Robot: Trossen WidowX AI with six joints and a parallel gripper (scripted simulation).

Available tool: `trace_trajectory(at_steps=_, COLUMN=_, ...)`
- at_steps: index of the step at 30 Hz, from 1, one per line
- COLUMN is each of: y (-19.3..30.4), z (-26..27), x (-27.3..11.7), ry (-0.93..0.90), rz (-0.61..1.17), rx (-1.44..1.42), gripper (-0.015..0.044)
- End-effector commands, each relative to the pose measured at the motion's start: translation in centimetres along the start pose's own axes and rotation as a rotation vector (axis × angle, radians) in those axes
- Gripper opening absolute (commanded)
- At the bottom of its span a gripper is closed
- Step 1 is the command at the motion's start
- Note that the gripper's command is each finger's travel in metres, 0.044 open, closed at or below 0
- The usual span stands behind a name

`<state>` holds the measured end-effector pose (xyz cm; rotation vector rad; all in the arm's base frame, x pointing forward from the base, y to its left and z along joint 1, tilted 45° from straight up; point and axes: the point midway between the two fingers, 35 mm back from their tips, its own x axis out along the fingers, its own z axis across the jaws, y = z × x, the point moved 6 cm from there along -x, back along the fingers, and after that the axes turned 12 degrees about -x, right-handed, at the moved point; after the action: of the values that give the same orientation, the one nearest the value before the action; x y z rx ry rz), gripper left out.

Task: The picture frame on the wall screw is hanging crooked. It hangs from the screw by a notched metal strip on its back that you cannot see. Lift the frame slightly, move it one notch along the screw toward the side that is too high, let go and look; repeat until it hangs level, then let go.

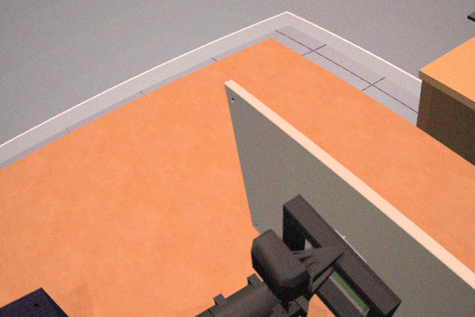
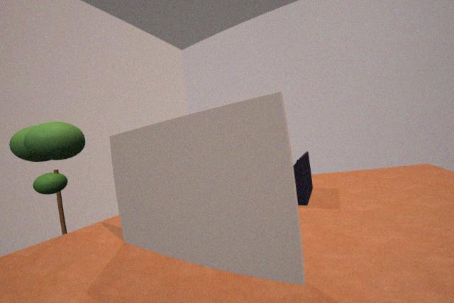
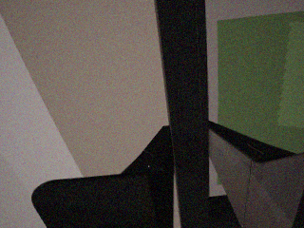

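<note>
The dark picture frame (image 1: pixel 364 278) (image 3: pixel 185 71) is in front of the upright grey panel (image 1: pixel 268 159) (image 2: pixel 205 182), with a green picture (image 1: pixel 349 291) (image 3: pixel 247 76) in a pale border inside it. My gripper (image 1: pixel 333 257) (image 3: pixel 186 130) is shut on one bar of the frame, with one finger on its outer side and the other inside the opening. A small pale tip, perhaps the screw, shows behind the top bar in the top view. The notched strip is hidden. The frame's lower part is cut off there, and its tilt is hard to judge. The panel hides frame and gripper in the exterior view.
The panel stands on the orange table top (image 1: pixel 153 191) (image 2: pixel 384 237). A dark blue box (image 1: pixel 30 306) (image 2: pixel 303 182) is on the arm's side of the panel. A wooden cabinet (image 1: pixel 444 113) stands beyond the table at the right. A green plant (image 2: pixel 54 142) is at the left.
</note>
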<state>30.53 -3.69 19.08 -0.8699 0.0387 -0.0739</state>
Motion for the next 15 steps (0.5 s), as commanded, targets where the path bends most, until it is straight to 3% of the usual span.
trace_trajectory(at_steps=1, y=0.0, z=0.01, x=0.0, ry=0.004, rz=-0.001, rx=-0.025, gripper=0.0)
trace_trajectory(at_steps=15, y=0.0, z=0.12, x=0.0, ry=0.004, rz=-0.001, rx=-0.104, gripper=0.0)
